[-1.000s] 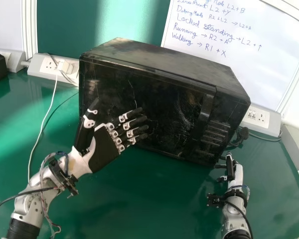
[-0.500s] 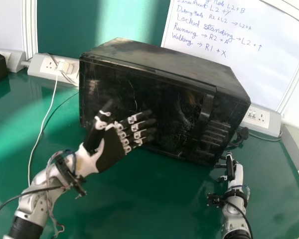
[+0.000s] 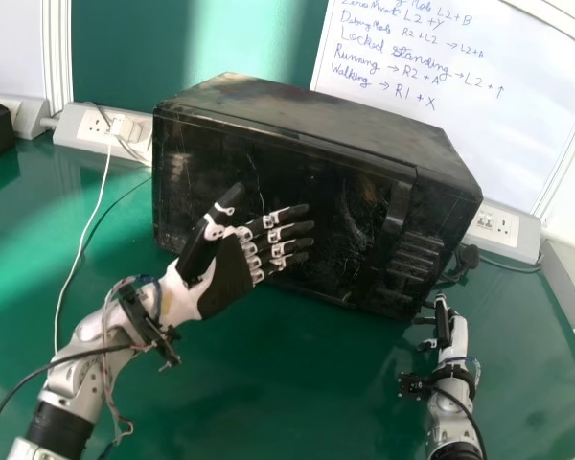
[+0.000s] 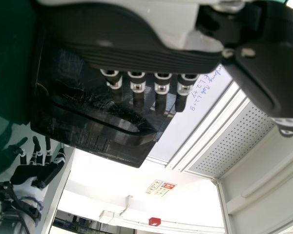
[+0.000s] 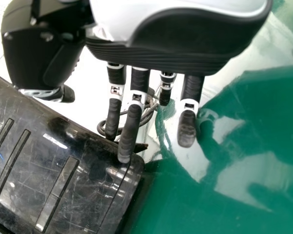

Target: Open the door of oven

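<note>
**Head view: left hand (image 3: 228,278) spread before the closed door (image 3: 316,206) of the oven (image 3: 364,129)**

The black oven stands on the green table (image 3: 268,383), set at an angle, its upright handle (image 3: 394,218) toward the right side of the front. The left hand lies in front of the door's lower part, well apart from the handle: fingers extended with small gaps between them, thumb raised away, nothing pinched. Whether the fingertips touch the door cannot be told. The right hand (image 3: 445,331) is near the oven's lower right front corner; in the right wrist view its fingers are extended and separated, holding nothing, contact with the casing uncertain. Behind the oven is a whiteboard (image 3: 436,72) with handwriting; a white cable (image 3: 100,201) runs along the table at left.
</note>
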